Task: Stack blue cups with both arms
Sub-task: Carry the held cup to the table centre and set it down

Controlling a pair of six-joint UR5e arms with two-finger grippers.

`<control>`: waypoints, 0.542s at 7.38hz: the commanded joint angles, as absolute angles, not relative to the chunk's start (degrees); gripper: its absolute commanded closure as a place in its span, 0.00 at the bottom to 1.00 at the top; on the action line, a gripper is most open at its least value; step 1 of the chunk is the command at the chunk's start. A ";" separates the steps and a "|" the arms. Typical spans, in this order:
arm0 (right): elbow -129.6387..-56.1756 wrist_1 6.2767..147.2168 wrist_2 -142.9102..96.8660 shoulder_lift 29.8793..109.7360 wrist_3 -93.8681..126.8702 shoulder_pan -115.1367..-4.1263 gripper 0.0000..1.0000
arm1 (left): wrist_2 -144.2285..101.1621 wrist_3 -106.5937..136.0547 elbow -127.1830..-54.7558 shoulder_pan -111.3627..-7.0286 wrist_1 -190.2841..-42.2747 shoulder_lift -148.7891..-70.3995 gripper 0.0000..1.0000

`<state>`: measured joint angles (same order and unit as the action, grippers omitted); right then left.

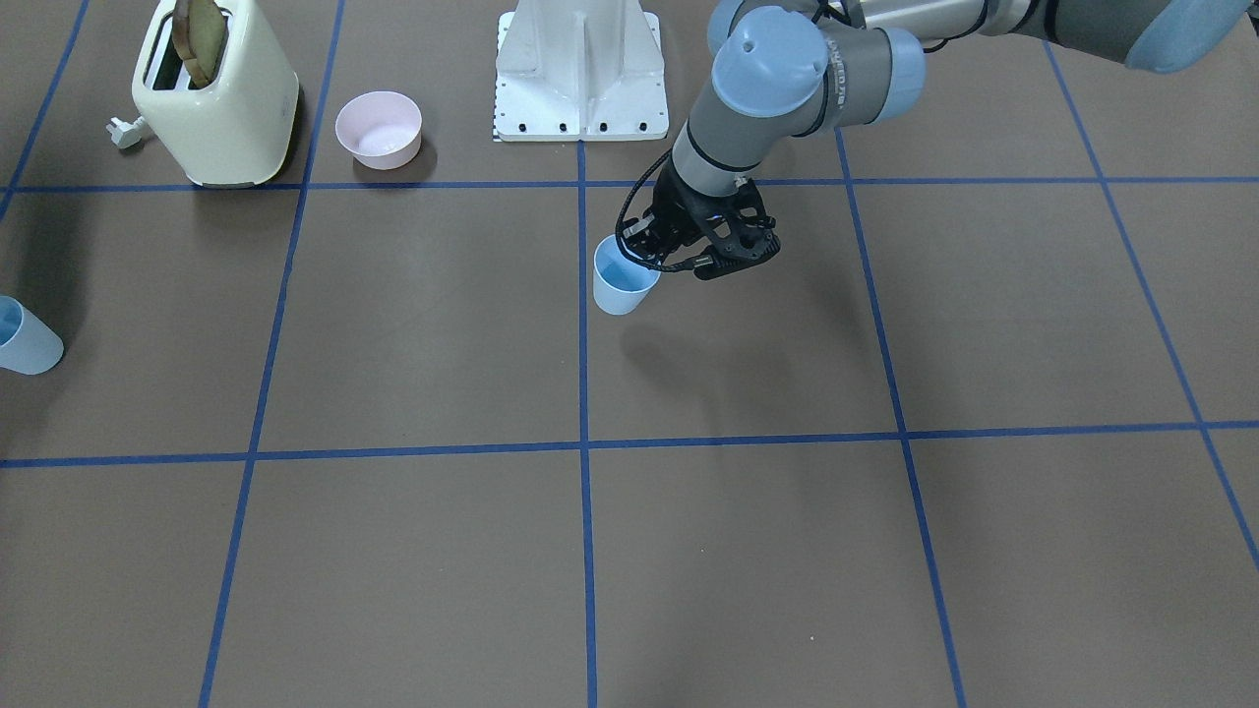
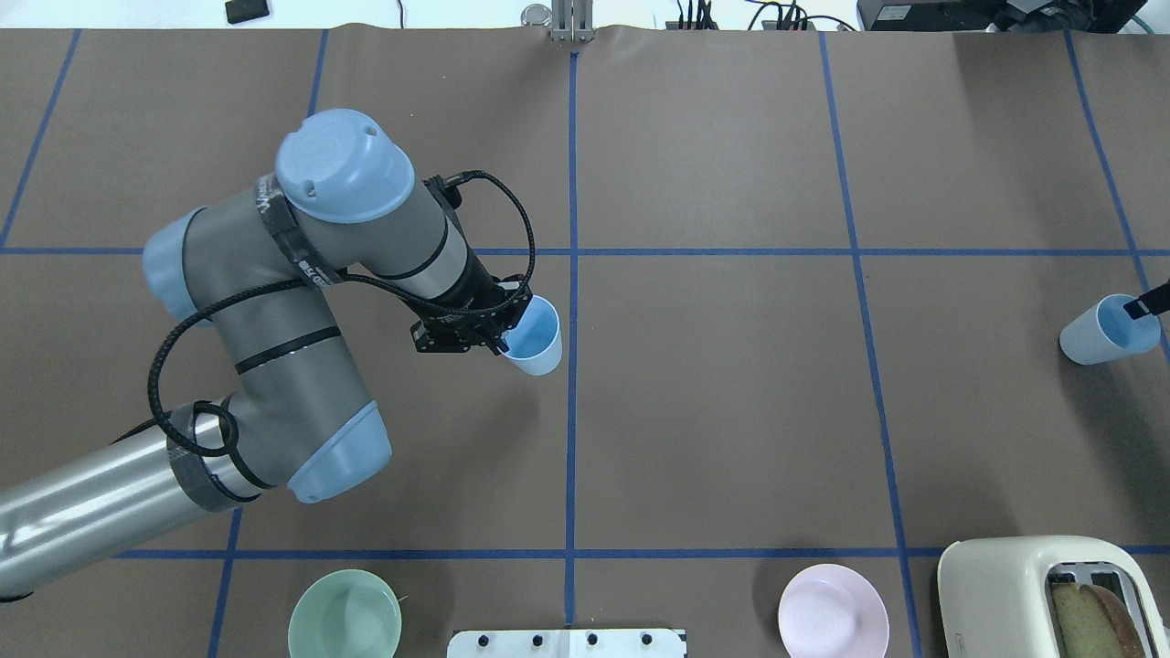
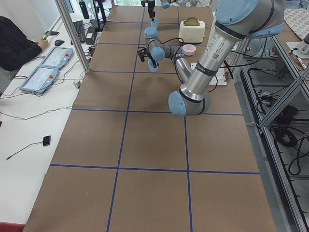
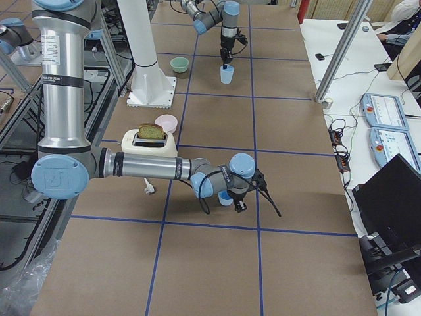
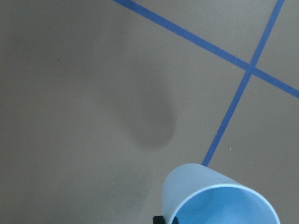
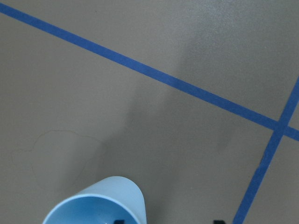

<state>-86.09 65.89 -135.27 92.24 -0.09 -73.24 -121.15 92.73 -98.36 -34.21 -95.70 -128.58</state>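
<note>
My left gripper (image 2: 505, 336) is shut on the rim of a pale blue cup (image 2: 535, 338) and holds it upright above the table, near the centre line. The front view shows this gripper (image 1: 639, 251), the cup (image 1: 622, 280) and its shadow on the table apart from it. The second blue cup (image 2: 1104, 331) is at the far left edge of the front view (image 1: 25, 336). My right gripper (image 6: 169, 221) is open over that cup (image 6: 96, 205). One fingertip is inside the rim and the other is outside, apart from the wall.
A cream toaster (image 2: 1051, 594) with toast stands near the robot's right side, with a pink bowl (image 2: 832, 621) beside it. A green bowl (image 2: 345, 626) sits near the left side. The white base mount (image 1: 580, 74) is between the bowls.
</note>
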 commanded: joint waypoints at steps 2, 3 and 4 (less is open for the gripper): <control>-87.01 65.74 -135.26 92.11 0.00 -71.46 0.72 | -120.41 92.72 -95.54 -32.34 -96.15 -130.34 1.00; -87.97 65.74 -135.26 92.11 -0.17 -71.46 0.98 | -120.41 92.81 -95.54 -32.17 -96.24 -130.43 1.00; -88.07 65.74 -135.00 92.20 -0.18 -71.46 1.00 | -120.41 92.81 -95.54 -32.08 -96.24 -130.43 1.00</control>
<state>-87.59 65.74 -135.20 92.14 -0.12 -71.53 -120.42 92.78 -95.62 -32.26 -96.19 -130.36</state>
